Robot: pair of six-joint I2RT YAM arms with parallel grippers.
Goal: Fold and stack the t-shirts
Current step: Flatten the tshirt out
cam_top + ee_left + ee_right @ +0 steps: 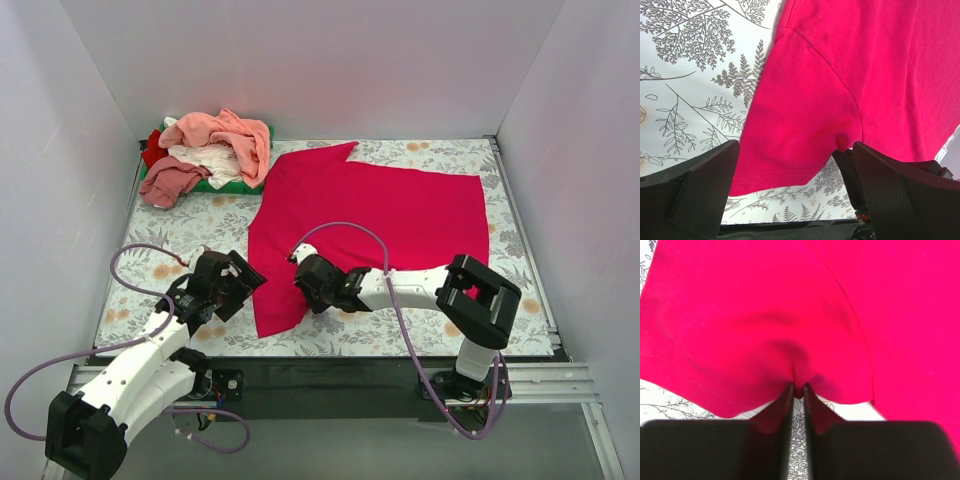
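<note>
The crimson t-shirt (380, 210) lies spread in the middle of the bench (200, 235). The right fingers (784, 405) pinch its sleeve edge, almost closed; the left fingers (705, 185) stand wide open, holding nothing.

Overhead rear view, wrist close-ups sharing t-shirt (390, 210)

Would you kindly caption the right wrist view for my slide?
The right fingers pinch the crimson t-shirt at its sleeve edge.

Shirt pile (215, 150) left of spread shirt (400, 210)
</note>
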